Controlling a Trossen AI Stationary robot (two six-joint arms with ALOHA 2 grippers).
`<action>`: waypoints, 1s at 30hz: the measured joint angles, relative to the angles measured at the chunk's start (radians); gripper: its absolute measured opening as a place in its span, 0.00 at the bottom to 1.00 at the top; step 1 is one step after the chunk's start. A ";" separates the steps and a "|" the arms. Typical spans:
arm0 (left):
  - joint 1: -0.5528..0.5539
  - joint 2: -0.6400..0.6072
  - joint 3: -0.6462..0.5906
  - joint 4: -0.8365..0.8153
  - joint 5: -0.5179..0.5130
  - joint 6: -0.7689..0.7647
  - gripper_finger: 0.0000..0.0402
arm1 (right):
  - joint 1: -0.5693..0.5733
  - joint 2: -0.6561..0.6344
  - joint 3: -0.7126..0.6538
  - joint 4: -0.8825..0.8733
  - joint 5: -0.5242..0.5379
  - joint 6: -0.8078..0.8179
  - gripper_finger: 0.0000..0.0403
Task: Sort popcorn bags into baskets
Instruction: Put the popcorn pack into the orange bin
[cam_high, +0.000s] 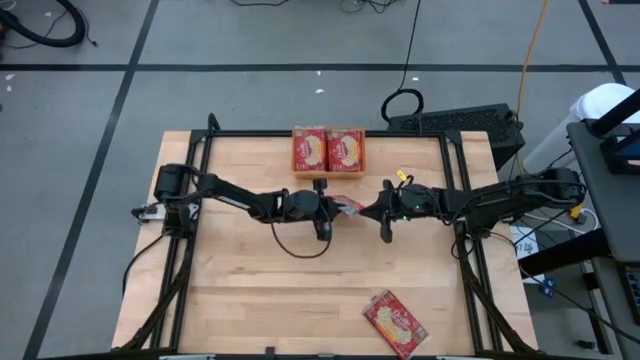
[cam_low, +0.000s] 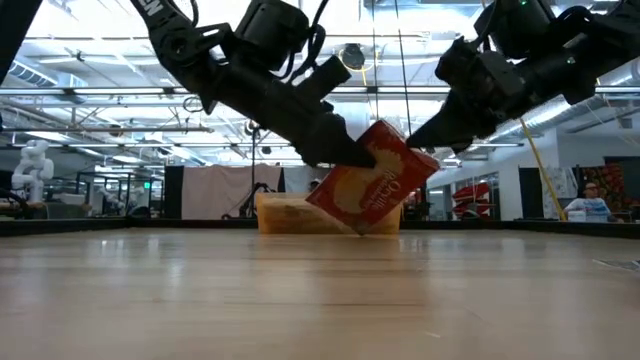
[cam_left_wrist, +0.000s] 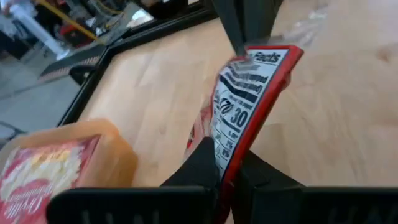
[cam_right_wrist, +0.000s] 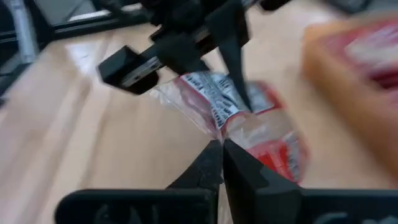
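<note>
A popcorn bag (cam_high: 395, 322) lies alone at the table's (cam_high: 250, 290) near edge, well apart from the orange basket (cam_high: 328, 150). Nearer the basket, another bag (cam_low: 372, 188) hangs tilted, gripped by both left fingers (cam_left_wrist: 205, 163) and right fingers (cam_right_wrist: 208, 163).

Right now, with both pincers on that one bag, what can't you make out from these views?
- Held popcorn bag: in the high view the left pincer and right pincer cover most of it.
- Orange basket: in the low view the held bag hides its right part; its contents don't show there.
- Basket depth: in the high view the bags on top hide any below.
- Loose bag near the front edge: print too small to read.
</note>
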 joint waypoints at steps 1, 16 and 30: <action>0.008 -0.014 0.000 -0.018 0.001 -0.012 0.06 | -0.006 -0.002 0.000 0.013 0.013 -0.020 0.03; 0.120 -0.382 -0.023 -0.483 0.046 -0.185 0.06 | -0.079 -0.098 0.041 0.122 0.375 -0.274 0.40; 0.128 -0.372 -0.025 -0.679 0.183 -0.237 0.05 | -0.022 0.286 0.620 -0.388 0.144 -0.173 0.55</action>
